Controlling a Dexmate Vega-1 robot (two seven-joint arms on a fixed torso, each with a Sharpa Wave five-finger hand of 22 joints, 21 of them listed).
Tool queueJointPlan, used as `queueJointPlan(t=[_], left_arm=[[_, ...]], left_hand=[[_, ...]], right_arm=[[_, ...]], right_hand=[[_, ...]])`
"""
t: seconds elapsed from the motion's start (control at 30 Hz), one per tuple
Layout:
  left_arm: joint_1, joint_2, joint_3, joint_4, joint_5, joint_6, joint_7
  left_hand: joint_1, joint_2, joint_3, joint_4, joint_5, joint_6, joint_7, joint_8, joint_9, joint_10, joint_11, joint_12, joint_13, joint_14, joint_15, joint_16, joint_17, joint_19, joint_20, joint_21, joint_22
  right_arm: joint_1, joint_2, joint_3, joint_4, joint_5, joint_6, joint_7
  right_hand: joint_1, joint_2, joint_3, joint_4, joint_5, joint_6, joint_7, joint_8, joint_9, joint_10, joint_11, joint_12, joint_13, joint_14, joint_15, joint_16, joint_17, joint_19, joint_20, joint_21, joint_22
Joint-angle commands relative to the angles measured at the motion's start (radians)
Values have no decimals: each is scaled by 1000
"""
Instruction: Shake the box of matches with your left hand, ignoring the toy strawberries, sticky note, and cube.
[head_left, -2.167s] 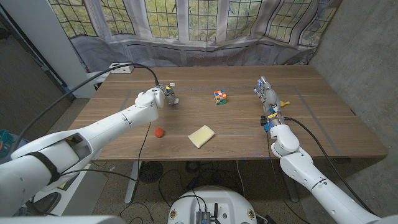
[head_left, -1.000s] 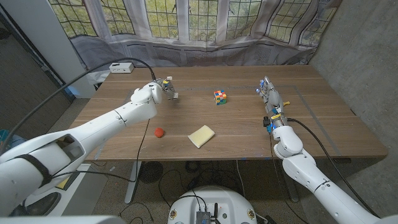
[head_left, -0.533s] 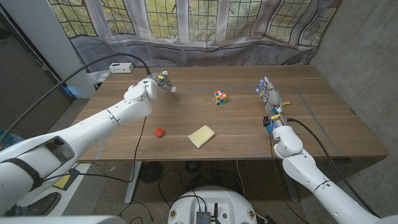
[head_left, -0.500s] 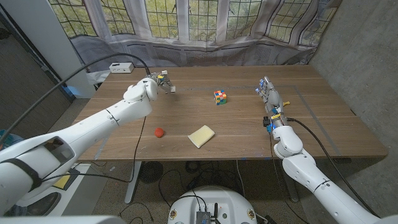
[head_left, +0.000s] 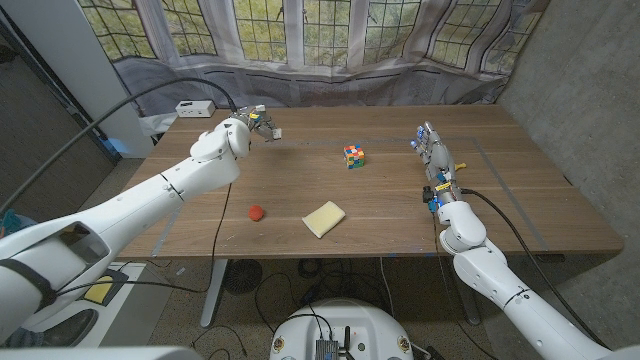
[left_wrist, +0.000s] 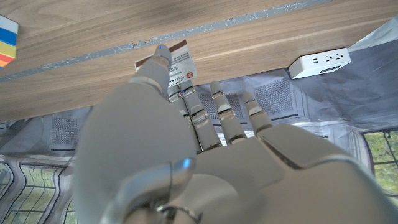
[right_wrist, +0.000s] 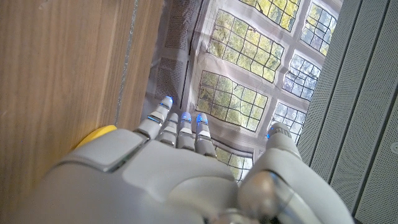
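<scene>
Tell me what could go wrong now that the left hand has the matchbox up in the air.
The left hand seems to hold the matchbox only at its fingertips, so a hard shake might fling it off. It hangs over the table's far left part, near the edge, so a dropped box could land on the floor. A wide swing toward the middle could knock the cube.

The left arm reaches far forward over the desk (head_left: 400, 215) with its robot hand (head_left: 252, 123) raised, fingers (left_wrist: 219, 109) closed around the box of matches (left_wrist: 177, 59), while the right arm lies along the right side, its robot hand (head_left: 433, 155) standing with fingers together, holding nothing.
</scene>
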Motion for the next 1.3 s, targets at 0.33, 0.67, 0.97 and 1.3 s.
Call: queueJointPlan(t=[0.33, 0.67, 0.97, 1.3], left_arm=[[252, -17, -280, -99, -173, -203, 361], [461, -37, -551, -144, -413, -409, 509], [631, -159, -765, -46, -674, -844, 555], [722, -366, -890, 78, -1039, -1256, 449]], left_hand=[[19, 18, -4, 3, 8, 32, 4, 5, 6, 11, -5, 0, 5, 16, -16, -1, 2, 12, 4, 9, 3], [21, 19, -8, 4, 8, 43, -4, 6, 7, 20, -12, -2, 5, 24, -29, -1, 3, 19, 3, 9, 3], [21, 19, -14, 5, 7, 42, -14, 2, 7, 16, -21, -7, 6, 38, -34, 0, 4, 30, 2, 11, 3], [16, 22, -28, 10, 9, 78, -49, 11, 9, 53, -50, -5, 8, 62, -60, 1, 4, 67, -2, 19, 3]], right_arm=[[8, -3, 5, 9, 8, 0, 11], [33, -1, -5, 40, 25, -5, 42], [53, -2, -15, 58, 37, -20, 63], [80, -2, -29, 78, 48, -40, 86]], right_hand=[[2, 0, -7, 2, -3, 7, 2, -3, 5, 7, 2, -4, 4, 3, 2, -1, 5, 4, 6, 3, 4], [2, 1, -7, 2, -3, 8, 2, -3, 5, 8, 2, -4, 4, 3, 1, -1, 5, 4, 7, 3, 4], [3, 1, -8, 1, -3, 7, 2, -4, 5, 7, 2, -4, 4, 3, 1, -2, 5, 3, 6, 3, 4], [3, 1, -8, 1, -3, 7, 2, -4, 5, 8, 1, -4, 4, 3, 1, -2, 5, 4, 6, 3, 4]])
